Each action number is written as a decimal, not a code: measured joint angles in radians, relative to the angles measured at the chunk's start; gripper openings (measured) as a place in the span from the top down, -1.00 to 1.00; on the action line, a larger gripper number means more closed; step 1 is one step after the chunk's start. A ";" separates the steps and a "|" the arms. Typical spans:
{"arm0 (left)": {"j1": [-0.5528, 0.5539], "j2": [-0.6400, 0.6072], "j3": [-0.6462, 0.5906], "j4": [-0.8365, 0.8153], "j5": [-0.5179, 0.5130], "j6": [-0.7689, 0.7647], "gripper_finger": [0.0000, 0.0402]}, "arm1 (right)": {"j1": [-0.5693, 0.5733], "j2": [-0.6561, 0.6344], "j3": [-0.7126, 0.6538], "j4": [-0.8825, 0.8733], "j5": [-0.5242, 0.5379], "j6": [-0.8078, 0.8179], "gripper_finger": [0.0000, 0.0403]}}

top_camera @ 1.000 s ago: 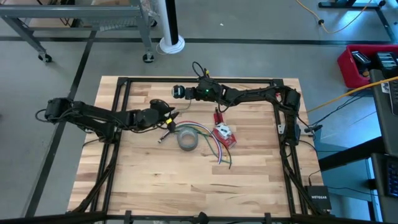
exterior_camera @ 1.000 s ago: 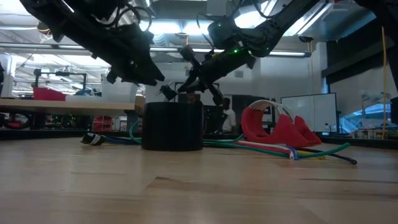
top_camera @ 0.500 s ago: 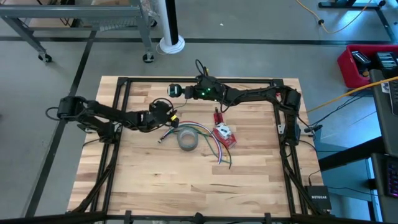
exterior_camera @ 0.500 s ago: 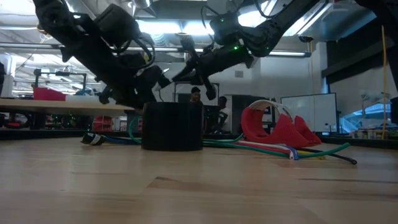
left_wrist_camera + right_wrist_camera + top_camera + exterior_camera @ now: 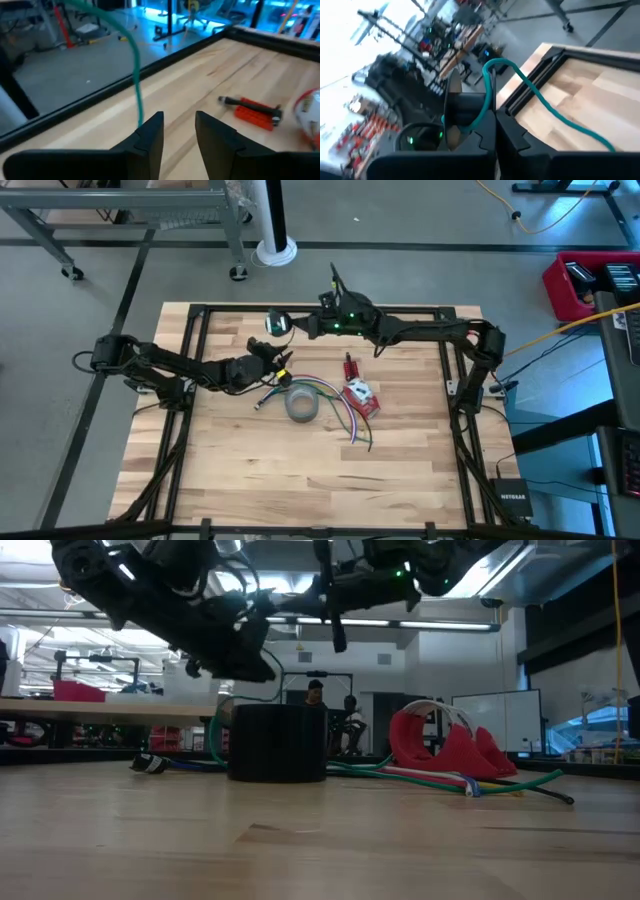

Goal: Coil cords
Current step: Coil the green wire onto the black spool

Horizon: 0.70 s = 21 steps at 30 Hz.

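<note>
Two end effectors share one green cord (image 5: 540,97), and that sharing is where trouble could start. On the left of the bench (image 5: 250,480), the left end effector (image 5: 272,360) hovers near the grey tape roll (image 5: 303,404), its fingers (image 5: 150,137) a narrow gap apart; the cord drops just behind one finger, and it is not gripped. If it stays only alongside, the cord may slide free and the loop will not form.

Further right, the right end effector (image 5: 280,324) is raised above the bench's far edge, pinched tight on the cord, which arches away in its wrist view. Pulling up here could drag the loose cords (image 5: 345,420) fanned out by the tape roll, or snag them on the red pieces (image 5: 360,395) nearby.
</note>
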 joint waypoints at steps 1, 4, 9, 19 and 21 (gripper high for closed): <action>-0.011 0.000 0.000 0.002 -0.001 0.010 0.50 | 0.006 -0.006 0.000 -0.015 -0.007 -0.010 1.00; -0.062 0.000 0.000 -0.012 -0.061 0.011 0.55 | 0.020 -0.030 0.000 -0.055 -0.015 -0.036 1.00; -0.193 0.000 0.000 -0.008 -0.396 0.062 0.66 | 0.044 -0.060 0.000 -0.076 -0.026 -0.067 1.00; -0.308 0.000 0.000 -0.148 -0.513 -0.059 0.80 | 0.124 -0.064 0.000 -0.046 -0.009 -0.100 1.00; -0.302 0.000 0.000 -0.172 -0.483 -0.100 0.80 | 0.147 -0.064 0.000 -0.038 0.005 -0.115 1.00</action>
